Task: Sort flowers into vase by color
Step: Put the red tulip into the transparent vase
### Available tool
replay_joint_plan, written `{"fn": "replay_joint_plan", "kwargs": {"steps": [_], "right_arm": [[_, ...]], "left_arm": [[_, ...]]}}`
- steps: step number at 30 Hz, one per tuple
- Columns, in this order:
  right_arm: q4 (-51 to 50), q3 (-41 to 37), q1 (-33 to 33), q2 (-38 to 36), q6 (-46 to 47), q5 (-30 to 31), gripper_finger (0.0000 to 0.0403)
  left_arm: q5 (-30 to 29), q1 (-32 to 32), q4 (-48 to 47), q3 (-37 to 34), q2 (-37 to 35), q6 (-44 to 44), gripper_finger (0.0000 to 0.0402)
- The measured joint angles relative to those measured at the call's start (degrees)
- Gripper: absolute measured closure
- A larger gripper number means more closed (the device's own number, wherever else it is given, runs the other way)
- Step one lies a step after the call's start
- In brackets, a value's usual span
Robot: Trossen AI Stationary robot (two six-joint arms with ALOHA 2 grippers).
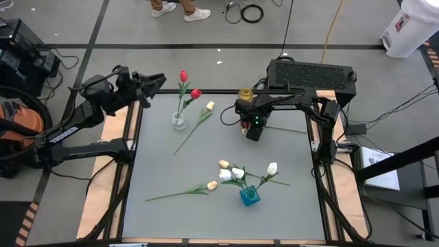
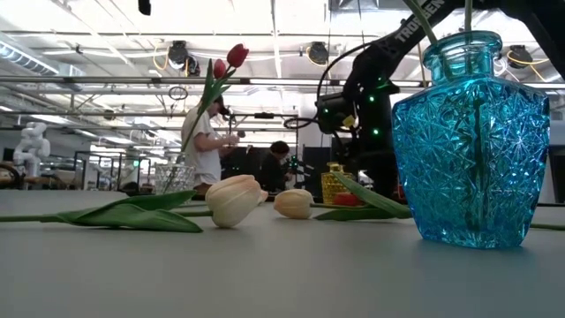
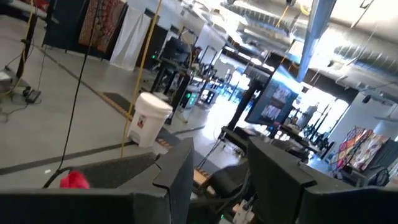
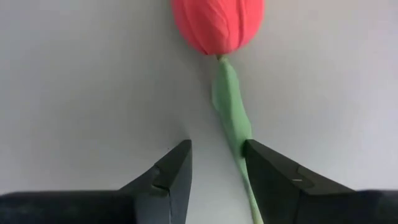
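The right gripper (image 4: 214, 171) hangs low over the smooth grey desk (image 1: 206, 219) at about one o'clock from its centre, just beside a small amber-yellow faceted vase (image 1: 245, 94); its two dark wedge-shaped fingers (image 4: 168, 177) stand parted and grasp nothing; a red tulip (image 4: 219, 25) lies flat on the desk under it, its thin green stem (image 4: 233, 118) brushing the inner edge of one finger, the glossy ribbed head pointing away from the wrist and the long axis running along the fingers.

The left gripper (image 1: 154, 80) waits at the desk's eleven-o'clock corner, fingers released and empty.

A clear glass vase (image 1: 179, 121) at eleven o'clock holds two red tulips (image 1: 184, 76) upright on thin stems; a cream tulip (image 1: 210, 106) lies just beside it, head toward one o'clock, stem trailing to seven.

At five o'clock stands a blue cut-glass vase (image 2: 470, 132), star-patterned, narrow-necked, holding white tulips (image 1: 237, 173) that lean outward; another cream tulip (image 1: 212, 185) lies just to its left, long axis near nine-to-three, head toward the vase.

People (image 2: 205, 141) stand in the room beyond.
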Motion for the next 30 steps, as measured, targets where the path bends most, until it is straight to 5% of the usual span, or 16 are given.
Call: {"fn": "replay_joint_plan", "kwargs": {"steps": [30], "right_arm": [[3.49, 3.63, -4.24, 0.29, -2.58, -0.84, 0.0261]], "left_arm": [[0.02, 0.00, -3.49, -0.02, 0.00, 0.00, 0.0246]]}}
